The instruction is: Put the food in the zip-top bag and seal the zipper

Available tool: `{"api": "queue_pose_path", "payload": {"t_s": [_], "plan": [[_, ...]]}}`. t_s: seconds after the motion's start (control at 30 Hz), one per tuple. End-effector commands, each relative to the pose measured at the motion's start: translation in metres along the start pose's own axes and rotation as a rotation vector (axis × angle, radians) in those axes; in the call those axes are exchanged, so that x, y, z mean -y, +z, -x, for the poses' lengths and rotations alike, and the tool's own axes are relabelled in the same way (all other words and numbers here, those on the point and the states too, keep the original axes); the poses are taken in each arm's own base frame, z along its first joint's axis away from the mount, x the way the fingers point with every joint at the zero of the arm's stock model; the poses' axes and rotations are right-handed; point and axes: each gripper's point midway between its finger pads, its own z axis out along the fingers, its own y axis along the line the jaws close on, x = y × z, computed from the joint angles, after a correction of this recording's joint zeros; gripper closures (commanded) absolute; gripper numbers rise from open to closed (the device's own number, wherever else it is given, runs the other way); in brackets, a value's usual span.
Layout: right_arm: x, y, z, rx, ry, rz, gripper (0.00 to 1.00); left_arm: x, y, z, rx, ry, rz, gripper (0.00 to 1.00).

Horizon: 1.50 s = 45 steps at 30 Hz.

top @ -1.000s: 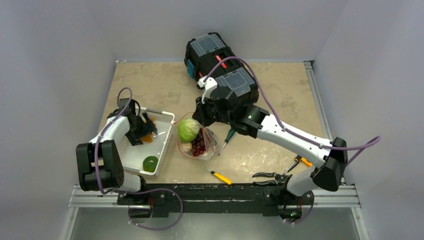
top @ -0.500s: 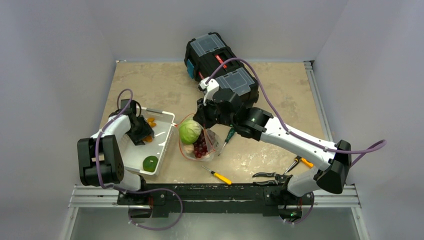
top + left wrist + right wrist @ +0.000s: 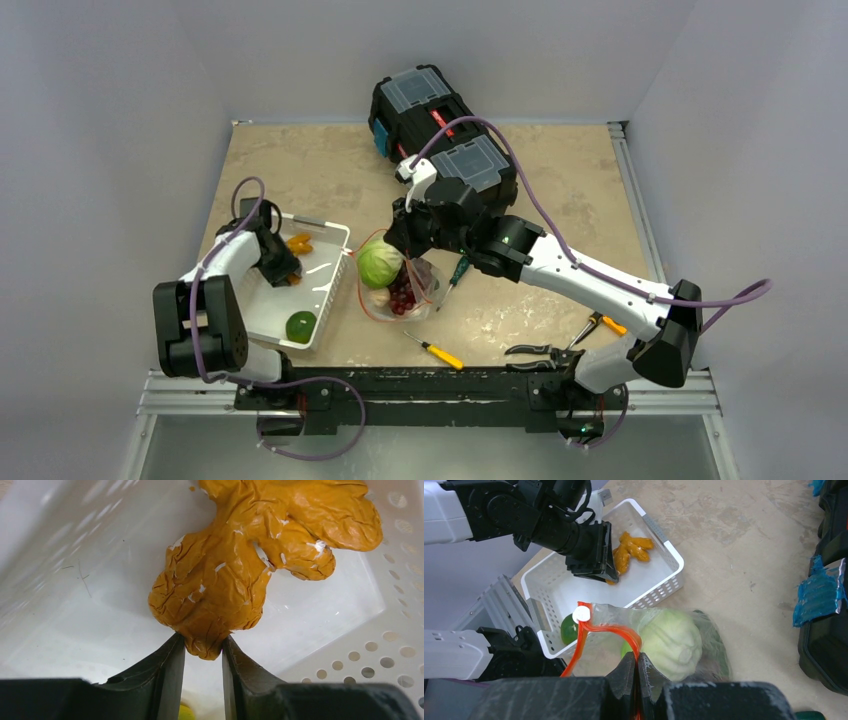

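Clear, floppy plastic forms the zip-top bag, which lies on the beige table just to the right of the white slotted plastic basket. Its thin orange-red zipper stands open in a loop, the small white tab at the end nearest the basket. The right gripper is clenched on that strip, fingers pressed together with the orange-red band pinched between them, holding the mouth lifted. Under the clear film just behind the mouth sits the pale green cabbage, and deeper in the bag the purple grapes lie against it; a pale piece beside them is too small to name. In the basket, the lumpy orange-brown ginger root lies near the far wall, and the left gripper grasps its narrow lower end, a black finger touching each side. The green round fruit rests in the basket's near corner, well apart from the ginger root. A green-handled screwdriver lies just right of the bag, a yellow-handled screwdriver and black-handled pliers lie nearer the arm bases, and the black toolbox with clear lids stands at the far edge
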Motion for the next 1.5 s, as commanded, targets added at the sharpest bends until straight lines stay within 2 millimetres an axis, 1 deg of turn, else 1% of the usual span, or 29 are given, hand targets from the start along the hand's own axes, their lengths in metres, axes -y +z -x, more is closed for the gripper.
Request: {"api": "queue_pose_path", "payload": {"t_s": [0.0, 0.2, 0.3, 0.43, 0.5, 0.6, 0.7, 0.77, 0.87, 0.93, 1.0, 1.1, 1.17, 1.23, 1.33, 1.4, 1.47], "plan": [[-0.016, -0.005, 0.037, 0.122, 0.016, 0.053, 1.00, 0.005, -0.022, 0.019, 0.109, 0.018, -0.024, 0.77], [-0.016, -0.002, 0.037, 0.118, 0.017, 0.049, 1.00, 0.007, -0.056, 0.029, 0.244, 0.060, -0.088, 0.88], [-0.015, 0.002, 0.036, 0.110, 0.017, 0.043, 1.00, 0.019, -0.078, 0.031, 0.305, 0.127, -0.185, 0.99], [-0.012, 0.007, 0.035, 0.101, 0.024, 0.021, 1.00, 0.037, -0.113, 0.030, 0.366, 0.222, -0.317, 1.00], [-0.010, 0.008, 0.037, 0.107, 0.028, 0.010, 1.00, 0.050, -0.131, 0.026, 0.403, 0.273, -0.413, 1.00], [-0.008, 0.008, 0.038, 0.116, 0.052, -0.004, 1.00, 0.067, -0.161, 0.019, 0.501, 0.355, -0.562, 1.00], [0.003, 0.006, 0.041, 0.138, 0.074, -0.064, 1.00, 0.077, -0.193, 0.010, 0.629, 0.444, -0.673, 1.00], [0.007, 0.007, 0.042, 0.144, 0.078, -0.092, 1.00, 0.085, -0.214, 0.000, 0.710, 0.510, -0.751, 1.00], [0.010, 0.009, 0.044, 0.131, 0.082, -0.105, 1.00, 0.096, -0.244, -0.021, 0.801, 0.625, -0.887, 1.00], [0.014, 0.011, 0.044, 0.119, 0.089, -0.086, 1.00, 0.102, -0.257, -0.036, 0.832, 0.704, -0.966, 1.00], [0.019, 0.012, 0.045, 0.104, 0.104, -0.047, 1.00, 0.109, -0.269, -0.057, 0.837, 0.807, -1.061, 1.00], [0.031, 0.012, 0.043, 0.076, 0.138, 0.041, 1.00, 0.118, -0.270, -0.083, 0.800, 0.935, -1.149, 1.00], [0.040, 0.010, 0.042, 0.067, 0.150, 0.057, 1.00, 0.124, -0.264, -0.098, 0.762, 1.021, -1.175, 1.00], [0.044, 0.009, 0.039, 0.061, 0.143, 0.051, 1.00, 0.128, -0.257, -0.111, 0.742, 1.102, -1.175, 1.00], [0.040, 0.006, 0.035, 0.053, 0.138, 0.075, 1.00, 0.128, -0.241, -0.120, 0.699, 1.168, -1.083, 1.00], [0.037, 0.007, 0.031, 0.043, 0.141, 0.097, 1.00, 0.128, -0.232, -0.120, 0.692, 1.201, -1.009, 1.00], [0.035, 0.009, 0.027, 0.031, 0.141, 0.113, 1.00, 0.127, -0.228, -0.124, 0.674, 1.227, -0.975, 1.00]]}}
